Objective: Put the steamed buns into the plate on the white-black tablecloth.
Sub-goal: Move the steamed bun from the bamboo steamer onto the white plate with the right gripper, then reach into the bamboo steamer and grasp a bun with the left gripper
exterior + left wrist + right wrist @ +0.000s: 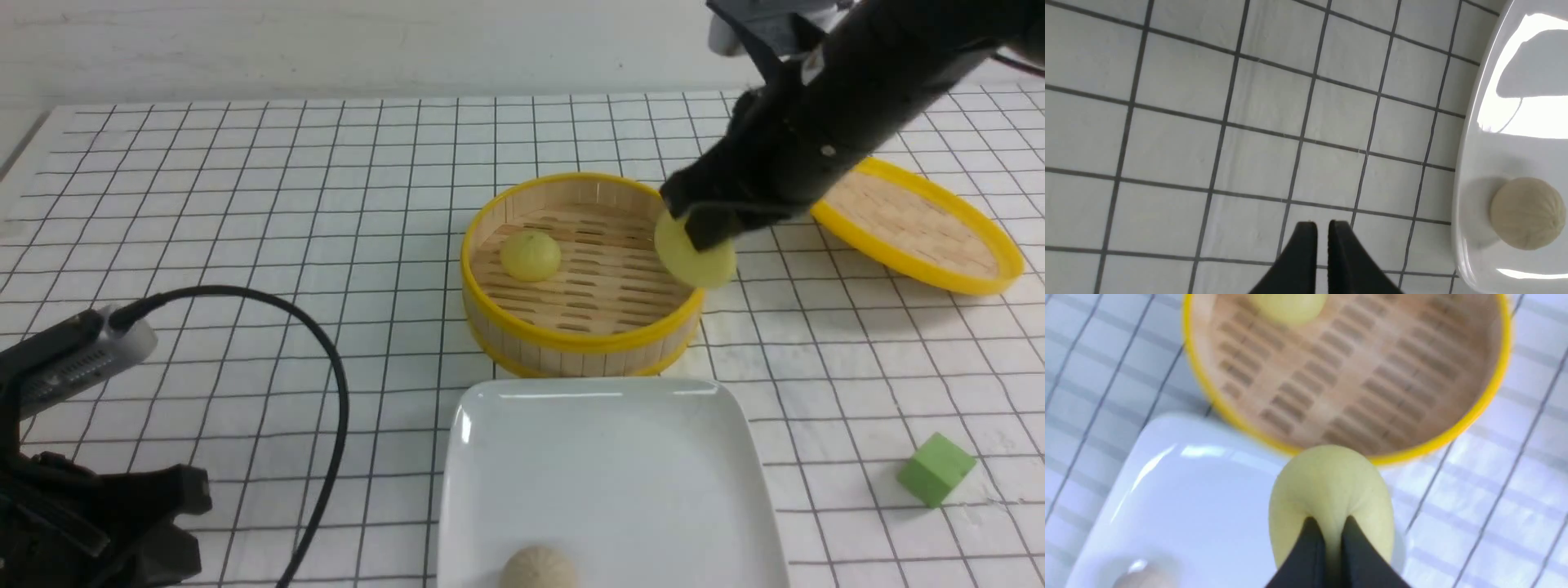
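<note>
While aloft near the basket [584, 339], right hand [707, 235] tight on bun [704, 263].

Robot manipulation lab bench: tabletop dressed in a white-black tablecloth [245, 204] of ruled grid squares, set against a plain white wall [326, 49]. Black robot arm [865, 82] reaching in from the right, its right hand [704, 241] pinching a steamed bun [702, 265]; a second arm sits low on the left, carrying a grey camera unit [82, 359] with a looping black cable [331, 384]. Kitchenware laid out like staged props: bamboo steamer basket [584, 347], yellow-rimmed lid [922, 233], white plate [612, 457], a stray green cube [936, 469]
</note>
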Motion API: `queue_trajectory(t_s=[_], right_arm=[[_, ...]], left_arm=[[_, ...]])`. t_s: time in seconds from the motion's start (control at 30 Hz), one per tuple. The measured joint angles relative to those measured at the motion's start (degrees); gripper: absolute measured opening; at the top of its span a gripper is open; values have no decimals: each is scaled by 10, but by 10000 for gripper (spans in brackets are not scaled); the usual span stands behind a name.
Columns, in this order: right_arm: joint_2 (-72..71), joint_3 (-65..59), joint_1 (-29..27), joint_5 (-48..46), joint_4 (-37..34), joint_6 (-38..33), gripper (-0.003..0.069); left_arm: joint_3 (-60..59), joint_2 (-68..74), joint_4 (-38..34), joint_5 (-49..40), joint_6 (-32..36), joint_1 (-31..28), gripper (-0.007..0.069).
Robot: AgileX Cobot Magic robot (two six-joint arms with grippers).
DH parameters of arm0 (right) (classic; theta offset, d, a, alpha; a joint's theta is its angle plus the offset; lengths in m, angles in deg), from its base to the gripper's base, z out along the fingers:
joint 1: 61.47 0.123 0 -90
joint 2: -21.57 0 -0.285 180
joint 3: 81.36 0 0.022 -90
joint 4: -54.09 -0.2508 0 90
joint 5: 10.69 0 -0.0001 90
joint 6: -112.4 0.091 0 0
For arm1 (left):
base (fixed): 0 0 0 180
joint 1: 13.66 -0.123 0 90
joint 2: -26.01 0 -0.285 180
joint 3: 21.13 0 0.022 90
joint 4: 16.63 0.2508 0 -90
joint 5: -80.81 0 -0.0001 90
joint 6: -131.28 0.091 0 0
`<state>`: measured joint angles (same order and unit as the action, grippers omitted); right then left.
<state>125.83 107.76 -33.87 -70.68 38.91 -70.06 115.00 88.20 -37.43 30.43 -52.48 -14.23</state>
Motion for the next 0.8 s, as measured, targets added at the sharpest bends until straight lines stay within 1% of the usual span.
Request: queue_trajectory(t_s=[0.03, 0.07, 0.1, 0.13, 0.2, 0.23, 0.27, 0.3, 0.33, 0.37, 0.4, 0.43, 0.47, 0.5, 0.57, 0.6, 0.63, 0.7, 0.73, 0.77, 0.8], right_arm=[[-1, -11, 3, -2, -2, 0, 19], [2, -57, 31, 1, -5, 1, 33], [3, -64, 34, 3, -4, 1, 33], [17, -105, 57, 24, 3, 10, 55], [36, -146, 82, 55, 19, 29, 102], [47, -157, 92, 70, 27, 39, 132], [59, -162, 104, 82, 35, 51, 200], [61, -162, 104, 86, 35, 53, 210], [73, -160, 111, 92, 39, 64, 287], [79, -153, 114, 92, 40, 70, 347], [80, -152, 115, 91, 41, 70, 354], [81, -139, 116, 81, 43, 71, 393], [80, -134, 116, 76, 43, 71, 395], [73, -115, 116, 57, 43, 68, 377], [58, -90, 116, 19, 47, 59, 297], [45, -76, 116, -4, 53, 54, 235], [21, -61, 116, -37, 64, 51, 137], [-17, -56, 116, -69, 81, 49, 30], [-40, -57, 116, -82, 90, 49, 4], [-45, -59, 116, -86, 95, 50, -3], [-86, -74, 116, -93, 111, 60, -15]], left_arm=[[0, 0, 1, 0, 0, 0, 70], [0, 0, 1, -1, 0, 0, 72], [0, 0, 1, -1, 0, 0, 72], [0, 0, 2, -1, 0, 0, 73], [0, 0, 7, 0, 0, 0, 75], [0, 0, 10, 2, 0, 0, 77], [0, 0, 11, 5, 0, 0, 81], [0, 0, 11, 5, 0, 0, 81], [0, 0, 12, 8, 0, 0, 87], [0, 1, 12, 10, 0, 0, 90], [0, 1, 13, 10, 0, 0, 90], [0, 2, 18, 12, 0, 0, 93], [0, 2, 19, 12, 0, 0, 94], [0, 3, 23, 15, 0, 0, 99], [0, 3, 25, 23, 0, 0, 105], [0, 4, 26, 27, 0, 0, 107], [0, 5, 26, 31, 0, 0, 108], [0, 5, 27, 35, 0, 0, 108], [0, 5, 27, 36, 3, 0, 108], [0, 5, 27, 37, 4, 0, 108], [0, 5, 29, 43, 15, 0, 106]])
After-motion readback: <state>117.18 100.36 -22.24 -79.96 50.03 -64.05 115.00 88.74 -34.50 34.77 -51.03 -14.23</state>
